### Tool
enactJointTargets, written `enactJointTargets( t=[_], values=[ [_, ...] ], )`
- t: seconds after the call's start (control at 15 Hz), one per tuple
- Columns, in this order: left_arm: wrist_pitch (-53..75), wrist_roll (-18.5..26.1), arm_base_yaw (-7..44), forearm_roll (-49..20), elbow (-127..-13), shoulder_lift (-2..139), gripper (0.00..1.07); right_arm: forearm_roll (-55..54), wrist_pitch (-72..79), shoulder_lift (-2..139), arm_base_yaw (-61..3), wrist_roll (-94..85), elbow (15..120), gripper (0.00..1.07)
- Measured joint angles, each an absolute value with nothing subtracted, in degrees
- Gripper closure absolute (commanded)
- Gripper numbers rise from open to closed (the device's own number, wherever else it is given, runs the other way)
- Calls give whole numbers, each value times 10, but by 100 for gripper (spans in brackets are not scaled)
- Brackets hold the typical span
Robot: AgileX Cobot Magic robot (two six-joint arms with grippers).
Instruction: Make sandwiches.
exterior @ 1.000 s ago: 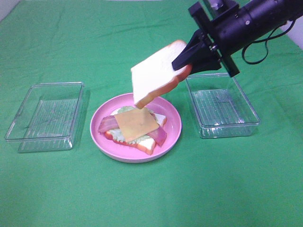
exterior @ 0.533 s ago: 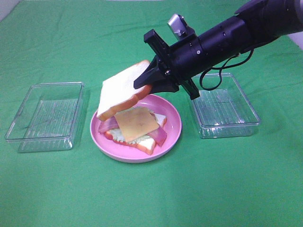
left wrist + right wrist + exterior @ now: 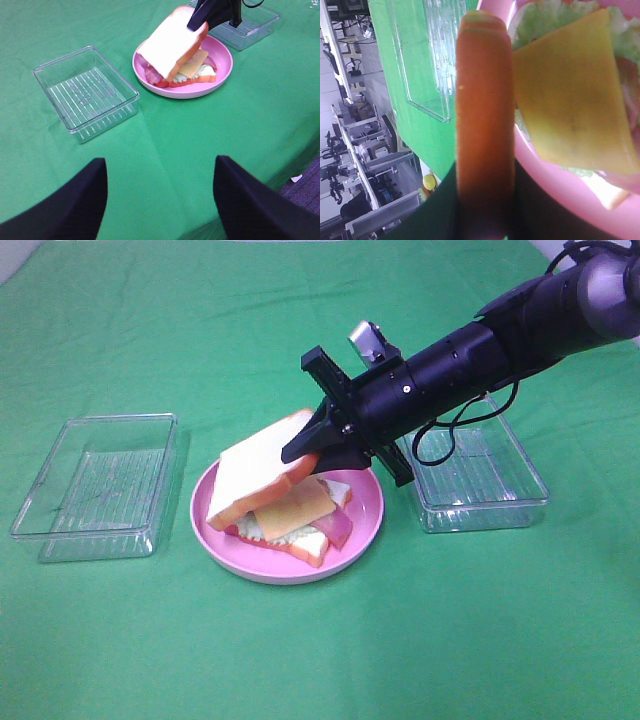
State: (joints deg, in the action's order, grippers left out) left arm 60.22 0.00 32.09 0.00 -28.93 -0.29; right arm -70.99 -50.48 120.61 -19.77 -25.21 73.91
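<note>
1. Two clear ribbed plastic trays sit on the green cloth-covered surface (image 3: 320,660), one on the left (image 3: 96,483) and one on the right (image 3: 470,472), with the round pink plate (image 3: 362,525) between them. Neither tray touches the plate, and both are about equally close to its rim.
2. On the plate there's the half-built toy sandwich stack (image 3: 300,525): white bread slice at the bottom, pale green lettuce, reddish-pink bacon strips, square orange-yellow cheese on top. One corner of the bottom slice pokes out close to the plate's front rim.
3. Right tool (image 3: 312,443) is clamped on the crust edge of the top white bread slice with orange-brown crust (image 3: 258,477). The wrist view shows the crust pinched between the two dark fingers.
4. That slice is tilted: its far-left edge is down by the stack's left side, the gripped edge is up higher, so the cheese shows underneath on the right.
5. Right arm reaches in over the right tray's back-left corner.
6. Left tool (image 3: 159,200) hangs over bare cloth near the surface edge, fingers spread wide apart, nothing between them, well clear of the left tray.
7. Loads of bare green in front of the plate and behind it.
</note>
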Motion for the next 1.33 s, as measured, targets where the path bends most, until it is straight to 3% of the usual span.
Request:
enactJointTargets(
  t=[0.13, 0.2, 0.27, 0.33, 0.53, 0.93, 1.33],
  values=[
    [602, 0, 321, 0, -289, -3, 46, -709, -503, 1207, -198, -252, 739, 102],
    [602, 0, 321, 0, -289, -3, 46, -709, -502, 1207, -198, -252, 739, 93],
    [602, 0, 321, 0, -289, -3, 46, -707, -501, 1207, -198, -252, 739, 68],
    [602, 0, 321, 0, -289, -3, 46, -699, -501, 1207, -198, -252, 739, 56],
    [602, 0, 321, 0, -289, -3, 46, -673, -501, 1207, -198, -253, 739, 37],
    [602, 0, 321, 0, -289, -3, 46, -587, -505, 1185, -198, -238, 739, 36],
    [602, 0, 321, 0, -289, -3, 46, -360, -511, 1075, -198, -168, 739, 36]
  ],
)
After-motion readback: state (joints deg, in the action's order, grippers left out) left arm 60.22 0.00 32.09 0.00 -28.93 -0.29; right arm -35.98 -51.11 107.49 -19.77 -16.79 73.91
